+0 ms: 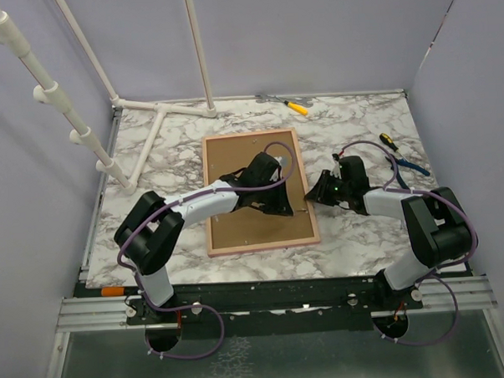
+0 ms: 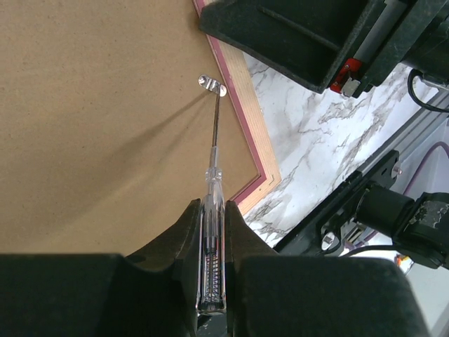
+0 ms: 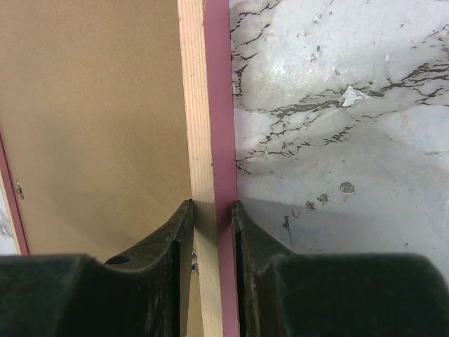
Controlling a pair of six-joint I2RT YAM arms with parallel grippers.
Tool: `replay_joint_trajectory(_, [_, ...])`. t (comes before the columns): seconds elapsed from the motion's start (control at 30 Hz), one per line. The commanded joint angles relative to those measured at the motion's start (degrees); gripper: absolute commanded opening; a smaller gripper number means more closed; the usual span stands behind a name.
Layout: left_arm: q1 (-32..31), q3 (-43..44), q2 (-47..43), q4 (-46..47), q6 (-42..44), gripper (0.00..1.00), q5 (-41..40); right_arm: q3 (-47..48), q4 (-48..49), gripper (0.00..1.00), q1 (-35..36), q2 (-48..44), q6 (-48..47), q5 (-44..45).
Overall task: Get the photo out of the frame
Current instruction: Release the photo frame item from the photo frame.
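Note:
The frame (image 1: 234,169) lies face down on the marble table, its brown fibreboard back (image 2: 91,105) up and its pink border around it. The photo is hidden under the back. My left gripper (image 1: 279,206) is over the frame's right part and is shut (image 2: 212,207) on a clear-handled screwdriver (image 2: 212,189). The screwdriver's tip touches a small metal tab (image 2: 212,85) near the frame's right edge. My right gripper (image 1: 312,195) is shut (image 3: 212,205) on the frame's right edge rail (image 3: 207,105), one jaw on the wood side and one on the pink side.
A yellow-handled screwdriver (image 1: 296,107) and a silver wrench (image 1: 269,98) lie at the table's back edge. Blue-handled pliers (image 1: 410,165) and a small screwdriver (image 1: 386,139) lie at the right. A white pipe stand (image 1: 161,126) occupies the back left. Grey walls enclose the table.

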Motion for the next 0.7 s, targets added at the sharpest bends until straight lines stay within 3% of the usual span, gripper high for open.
replay_joint_trajectory(0.0, [0.39,1.23,-2.21,-1.03,0.41,0.00,-2.53,0.20,-0.28,0.25,0.07,0.92,-0.66,2.70])
replay_joint_trajectory(0.67, [0.38,2.51,0.89,1.07,-0.11,0.00,-0.15,0.29,-0.48,0.25,0.07,0.94,-0.70,2.77])
